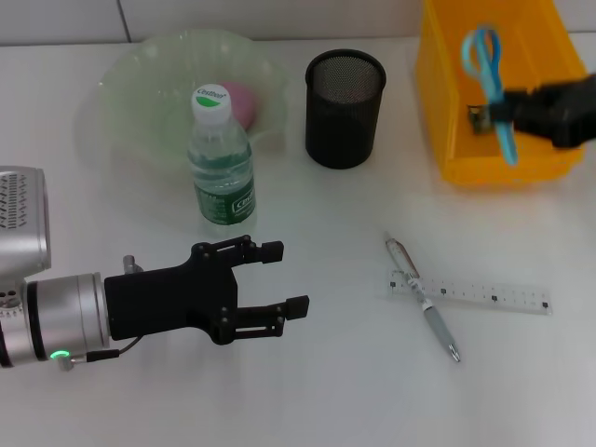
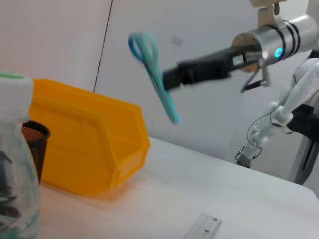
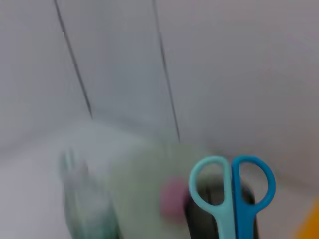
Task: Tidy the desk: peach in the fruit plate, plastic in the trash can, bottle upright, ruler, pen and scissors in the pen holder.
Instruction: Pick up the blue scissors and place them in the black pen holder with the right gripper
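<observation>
My right pincer, clamped on the scissors, hangs above the yellow bin. My left pincer, fingers apart, hovers over the bench near the upright bottle. Pen lies across ruler; peach in plate.

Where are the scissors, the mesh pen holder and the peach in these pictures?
scissors (image 1: 482, 51): head view, on the blue handle loops, above the yellow bin.
pen holder (image 1: 345, 126): head view, on its black mesh wall.
peach (image 1: 244, 101): head view, on its pink skin, showing behind the bottle cap in the plate.
</observation>
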